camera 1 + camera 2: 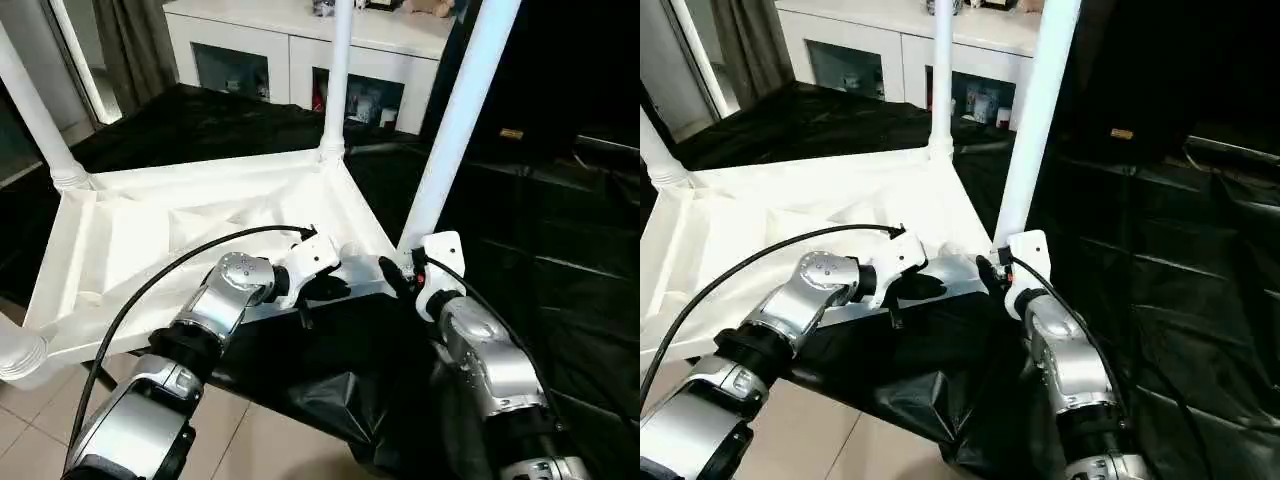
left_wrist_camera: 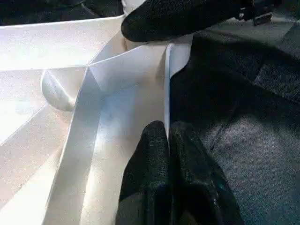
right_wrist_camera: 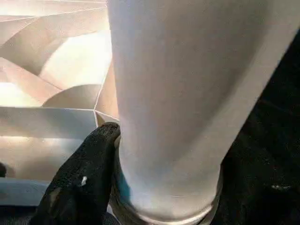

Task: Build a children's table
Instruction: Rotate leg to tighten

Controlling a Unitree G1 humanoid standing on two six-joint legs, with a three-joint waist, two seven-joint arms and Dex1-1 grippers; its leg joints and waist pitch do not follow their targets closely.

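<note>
1. The table top (image 1: 200, 235) lies upside down on a worktop (image 1: 520, 230) covered in black sheet, ribbed underside up, its near edge overhanging the tiled floor (image 1: 270, 440).
2. Three legs stand upright in corner sockets: one at the far left (image 1: 35, 115), one at the far corner (image 1: 337, 80), and one at the near right corner (image 1: 455, 125). A fourth white tube end (image 1: 18, 358) shows at the near left corner.
3. The left arm reaches forward and inward, forearm angled up to the right, wrist bent across the near edge. The left tool (image 2: 168, 140) has its fingers pressed together, pinching the thin wall of the top's rim near the right corner.
4. The right arm extends straight ahead, its wrist at the base of the near right leg. The right tool (image 1: 395, 275) stands wide around that leg; one black finger (image 3: 89, 164) touches the tube just above the socket.
5. A white cabinet (image 1: 300, 50) with glass doors stands behind the worktop.
</note>
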